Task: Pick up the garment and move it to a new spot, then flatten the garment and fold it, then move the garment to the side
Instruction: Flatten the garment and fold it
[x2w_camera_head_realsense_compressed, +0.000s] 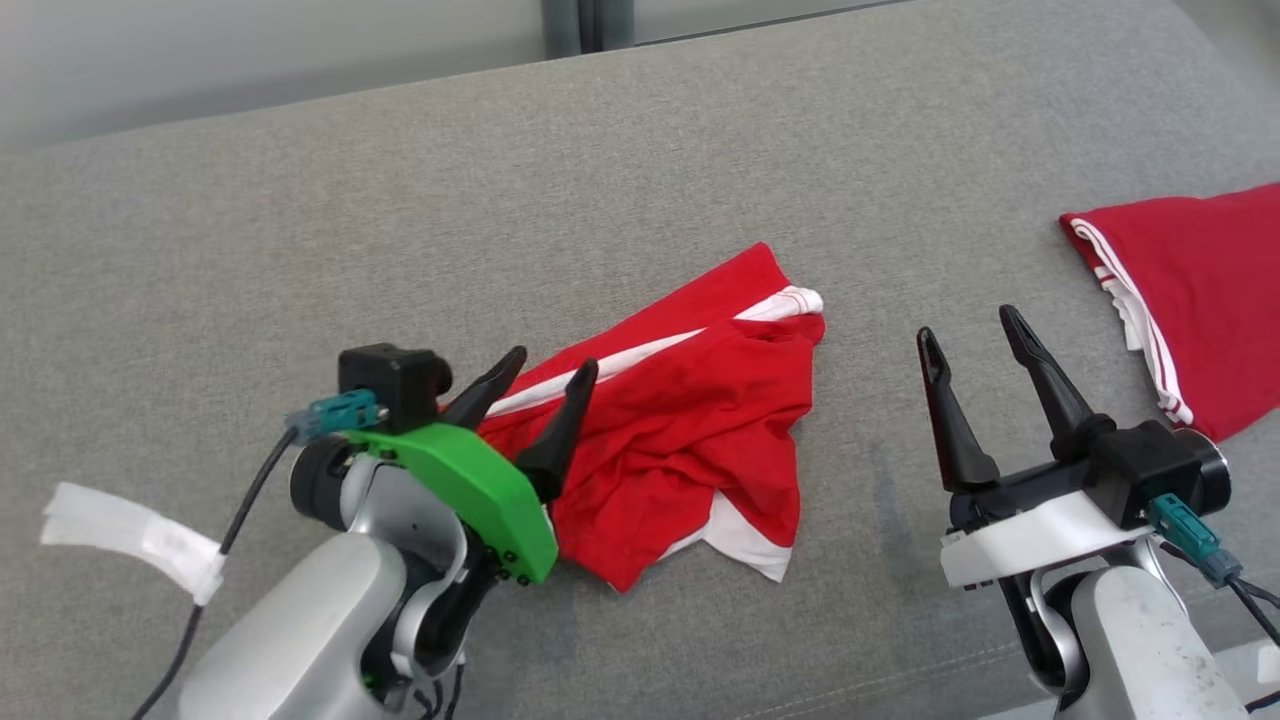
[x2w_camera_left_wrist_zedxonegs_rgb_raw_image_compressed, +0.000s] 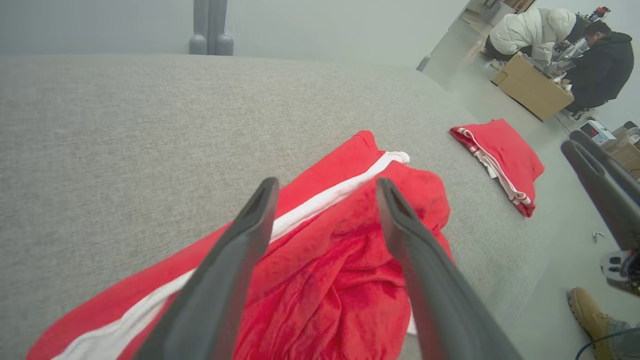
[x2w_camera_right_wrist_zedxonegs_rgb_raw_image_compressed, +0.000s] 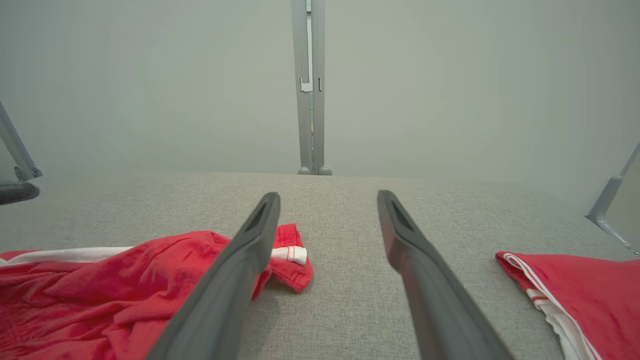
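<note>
The garment (x2w_camera_head_realsense_compressed: 690, 420) lies crumpled at the middle of the grey fabric surface (x2w_camera_head_realsense_compressed: 300, 220). Its white-striped long axis runs from near-left to far-right. The left gripper (x2w_camera_head_realsense_compressed: 552, 360) hovers open over its near-left end, probably lined up to grasp there. The right gripper (x2w_camera_head_realsense_compressed: 968, 325) hangs open and empty, between the garment and a folded red cloth (x2w_camera_head_realsense_compressed: 1200, 300).

Light: bright, even, diffuse. Shadows: faint, soft-edged, lying close on the grey cushion (x2w_camera_head_realsense_compressed: 640, 150) under the left gripper (x2w_camera_head_realsense_compressed: 554, 358) and along the lower hem of the red garment (x2w_camera_head_realsense_compressed: 690, 430). Head view: sharp. Wrist views: wide-angle bowing of the cushion's far edge; gripper near the lens soft; wall (x2w_camera_right_wrist_zedxonegs_rgb_raw_image_compressed: 150, 100) hazy, washed pale; red cloth oversaturated, folds smeared.
</note>
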